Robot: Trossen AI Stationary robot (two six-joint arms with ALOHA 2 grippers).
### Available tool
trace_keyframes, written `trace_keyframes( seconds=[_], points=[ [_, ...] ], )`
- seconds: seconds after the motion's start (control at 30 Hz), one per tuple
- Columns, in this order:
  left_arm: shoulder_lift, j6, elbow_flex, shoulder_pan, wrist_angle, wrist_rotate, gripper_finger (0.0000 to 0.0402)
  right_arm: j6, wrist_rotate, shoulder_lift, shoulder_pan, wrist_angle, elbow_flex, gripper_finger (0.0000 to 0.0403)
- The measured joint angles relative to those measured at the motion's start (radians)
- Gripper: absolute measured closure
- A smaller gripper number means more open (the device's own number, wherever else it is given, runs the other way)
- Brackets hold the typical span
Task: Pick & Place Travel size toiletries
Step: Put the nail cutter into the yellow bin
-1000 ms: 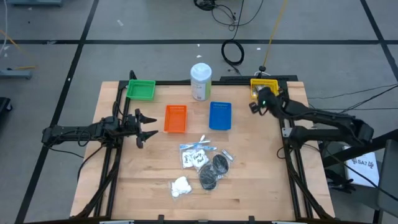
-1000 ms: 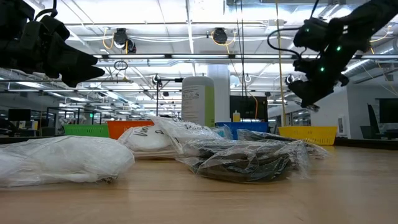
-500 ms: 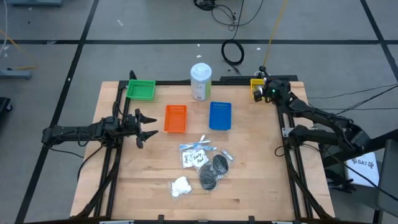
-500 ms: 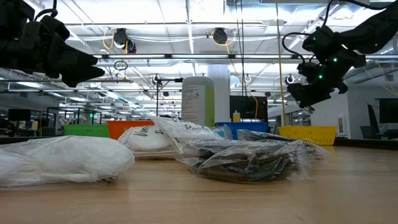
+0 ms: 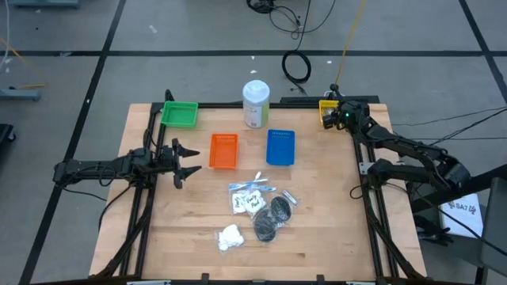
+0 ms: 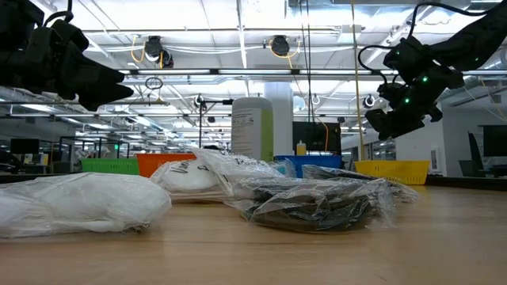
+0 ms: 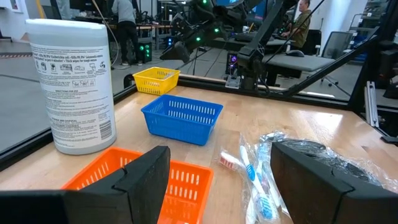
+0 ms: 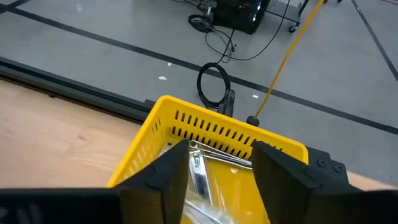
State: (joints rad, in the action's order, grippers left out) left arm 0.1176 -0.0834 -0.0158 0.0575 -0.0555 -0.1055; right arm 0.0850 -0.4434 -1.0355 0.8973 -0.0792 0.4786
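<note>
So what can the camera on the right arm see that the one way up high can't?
Only the right wrist view looks inside the yellow tray: a shiny sachet lies in it, between the right gripper's open fingers. Only the high view shows the left gripper, the white bottle, the green, orange and blue trays, and the pile of toiletries. Both show the yellow tray, the table and the black cable coiled on the floor.
</note>
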Motion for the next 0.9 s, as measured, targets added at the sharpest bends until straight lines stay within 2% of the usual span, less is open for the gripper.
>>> trace_keyframes(
  seconds=[0.07, 0.13, 0.27, 0.43, 0.53, 0.6, 0.67, 0.8, 0.9],
  points=[
    [0.000, 0.000, 0.000, 0.000, 0.000, 0.000, 0.0128, 0.006, 0.013, 0.000, 0.000, 0.000, 0.000, 0.0226],
    [0.000, 0.000, 0.000, 0.000, 0.000, 0.000, 0.0128, 0.008, 0.089, 0.000, -0.002, -0.011, 0.000, 0.0222],
    [0.000, 0.000, 0.000, 0.000, 0.000, 0.000, 0.0128, 0.012, 0.366, 0.001, -0.035, -0.075, 0.000, 0.0225],
    [0.000, 0.000, 0.000, 0.000, 0.000, 0.000, 0.0128, 0.139, 0.748, 0.001, -0.139, -0.132, 0.000, 0.0234],
    [0.000, 0.000, 0.000, 0.000, 0.000, 0.000, 0.0128, 0.193, 0.872, 0.001, -0.261, -0.169, 0.000, 0.0235],
    [0.000, 0.000, 0.000, 0.000, 0.000, 0.000, 0.0128, 0.197, 0.852, 0.001, -0.383, -0.208, 0.000, 0.0235],
    [0.000, 0.000, 0.000, 0.000, 0.000, 0.000, 0.0128, 0.166, 0.755, 0.001, -0.531, -0.247, 0.000, 0.0236],
    [0.000, 0.000, 0.000, 0.000, 0.000, 0.000, 0.0128, 0.099, 0.494, 0.001, -0.828, -0.207, 0.045, 0.0236],
    [0.000, 0.000, 0.000, 0.000, 0.000, 0.000, 0.0128, 0.116, 0.265, -0.018, -1.021, -0.043, 0.120, 0.0236]
  ],
)
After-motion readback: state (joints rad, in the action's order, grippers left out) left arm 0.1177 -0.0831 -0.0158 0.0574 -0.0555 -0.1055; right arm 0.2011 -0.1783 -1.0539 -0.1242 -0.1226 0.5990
